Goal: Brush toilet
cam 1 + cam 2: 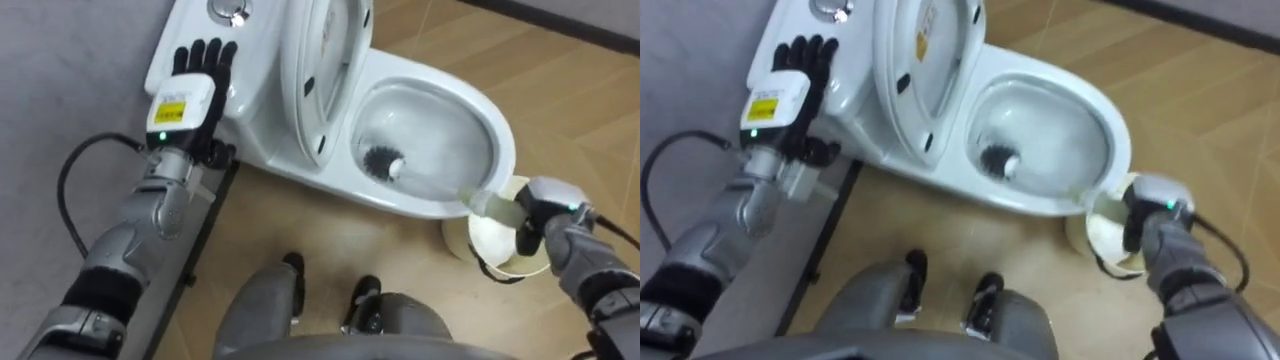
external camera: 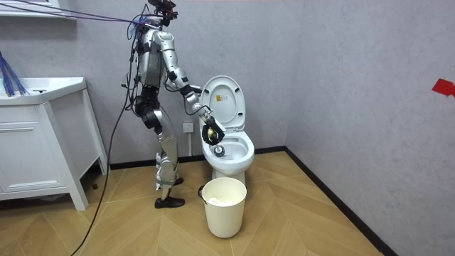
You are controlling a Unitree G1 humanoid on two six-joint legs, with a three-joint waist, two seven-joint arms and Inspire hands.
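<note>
Toilet before me, seat raised: my left hand lies flat, fingers straight, on the cistern at left; the brush rests in the bowl, its handle clasped by my right hand over a white bucket.

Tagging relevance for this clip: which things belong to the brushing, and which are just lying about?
Job: toilet, brush with head in the bowl, right hand gripping its handle.
Lying about: white bucket beside the toilet, vanity cabinet, left hand flat on the tank.
</note>
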